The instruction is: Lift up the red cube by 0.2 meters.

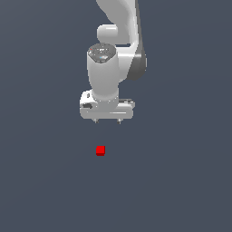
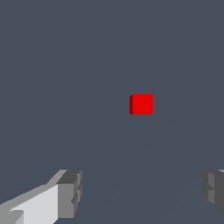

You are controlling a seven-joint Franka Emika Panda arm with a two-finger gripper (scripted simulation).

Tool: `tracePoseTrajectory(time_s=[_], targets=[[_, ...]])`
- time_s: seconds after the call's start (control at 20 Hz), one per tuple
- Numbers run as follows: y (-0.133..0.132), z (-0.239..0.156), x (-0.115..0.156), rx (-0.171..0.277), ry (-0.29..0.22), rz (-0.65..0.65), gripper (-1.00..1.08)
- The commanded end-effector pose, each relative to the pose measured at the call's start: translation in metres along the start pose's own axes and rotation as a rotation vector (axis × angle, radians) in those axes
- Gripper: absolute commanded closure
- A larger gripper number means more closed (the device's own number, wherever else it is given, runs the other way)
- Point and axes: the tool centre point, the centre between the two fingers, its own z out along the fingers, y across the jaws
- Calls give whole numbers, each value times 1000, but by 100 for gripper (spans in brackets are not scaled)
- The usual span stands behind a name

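The red cube (image 1: 100,151) is a tiny bright red block lying on the flat dark grey floor, in the middle of the exterior view. My white gripper (image 1: 108,121) hangs above it and a little toward the exterior view's right, pointing down, with clear space between its fingertips and the cube. In the wrist view the cube (image 2: 141,104) lies on the floor ahead of the gripper (image 2: 142,192), whose two grey fingers (image 2: 70,192) stand far apart. The gripper is open and holds nothing.
The plain dark grey floor (image 1: 181,181) fills both views. The white arm (image 1: 118,41) rises behind the gripper to the top of the exterior view. No other objects show.
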Motion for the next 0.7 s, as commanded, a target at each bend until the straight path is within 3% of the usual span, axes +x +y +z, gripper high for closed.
tracePoseTrajectory(time_s=[0.0,0.65], targets=[[0,0,0,0,0,0,-92],[10,45,14,1,-2,5,-92]])
